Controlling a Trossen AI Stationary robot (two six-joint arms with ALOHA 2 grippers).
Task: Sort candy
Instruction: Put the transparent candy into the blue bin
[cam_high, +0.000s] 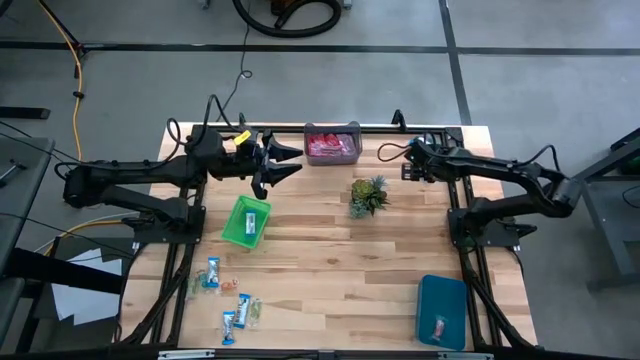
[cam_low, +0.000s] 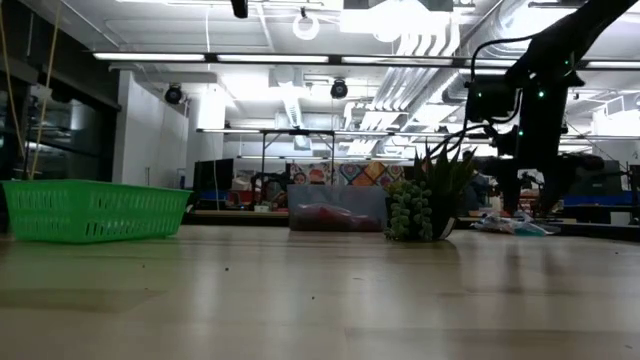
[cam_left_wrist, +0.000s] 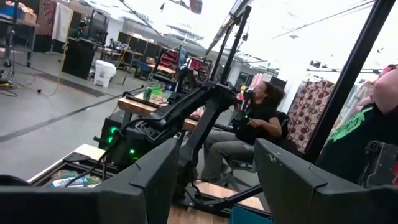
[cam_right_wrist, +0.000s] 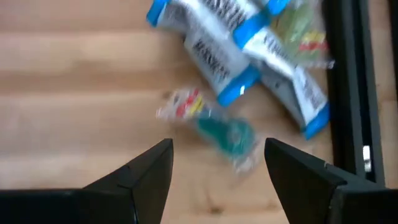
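A pale wooden table is set on a grey concrete floor, with a dark arm mounted at either side. From above, the left gripper is seen held over the far left part of the table, its fingers spread wide and nothing between them. The right gripper is seen near the far right edge, beside the black frame rail. Loose candy in blue-and-white wrappers is scattered at the near left corner. Pink pieces are piled in a clear bin at the far edge, and one piece is laid in a teal bin at the near right. A green basket is placed left of centre, and a small spiky plant stands between the two grippers. At table height, the basket is seen at the left, the clear bin in the middle and the plant just right of it. A dark arm is hung at the right, above a few wrappers lying on the far tabletop. From the left wrist, the two fingers are shown well apart and empty. The other arm and a seated person are seen beyond them. From the right wrist, the fingers are shown parted above the wood without touching anything. Blue-and-white pieces and a clear wrapper with green contents are seen lying beside the rail.
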